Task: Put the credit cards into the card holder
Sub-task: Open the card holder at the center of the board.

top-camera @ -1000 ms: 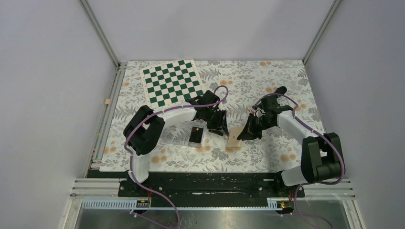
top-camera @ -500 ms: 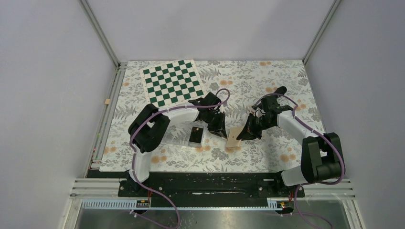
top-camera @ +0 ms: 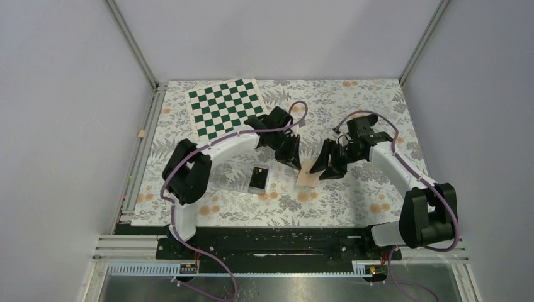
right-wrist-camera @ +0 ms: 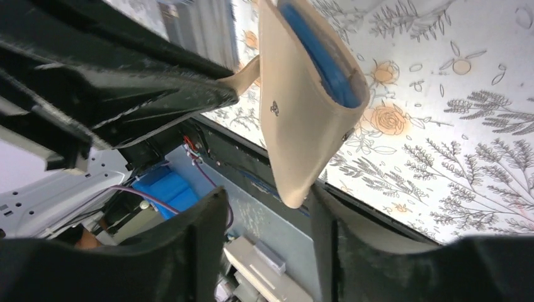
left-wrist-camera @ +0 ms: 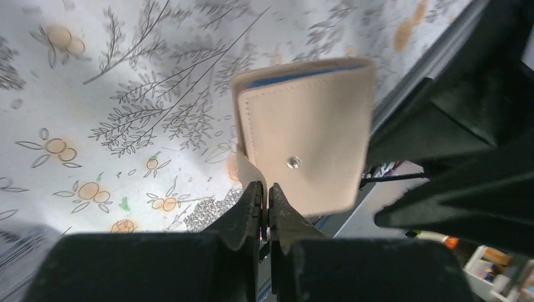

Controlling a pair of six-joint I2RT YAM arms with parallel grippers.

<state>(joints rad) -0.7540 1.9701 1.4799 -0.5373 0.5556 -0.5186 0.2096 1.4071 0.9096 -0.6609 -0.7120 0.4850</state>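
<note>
— From above, what is different?

— The card holder (top-camera: 307,174) was already standing tilted a moment ago. It still stands tilted, its far edge raised, in the middle between the two arms. The left tool (top-camera: 293,161) has come in against its left side, and the right tool (top-camera: 327,168) sits on its right side, farther back than it was.

— And the credit card (top-camera: 257,178)?

— It hasn't moved. It's just left of the holder, on the clear tray (top-camera: 233,171), and nobody is touching it.

— What does the left wrist show?

— The left tool (left-wrist-camera: 265,198) is clenched with its tips together. The holder's tan strap (left-wrist-camera: 247,171) runs straight down into them, so I take it the tool is grasping the strap. The card holder (left-wrist-camera: 308,138) hangs off the counter with its snap (left-wrist-camera: 293,163) facing us, and it's folded.

— The right wrist?

— The right tool (right-wrist-camera: 267,207) is spread. The holder's lower corner (right-wrist-camera: 296,189) dips between the tips. It rests against one finger (right-wrist-camera: 324,214) and is clear of the other, so I'd call it released. The blue lining (right-wrist-camera: 324,56) shows along the top edge, only narrowly.

— So what does that mean for the job?

— I'd say the holder is being handed over or pulled open, with the left arm now carrying it. No card is in yet. The pocket has to gape wider before one can be fetched.
</note>
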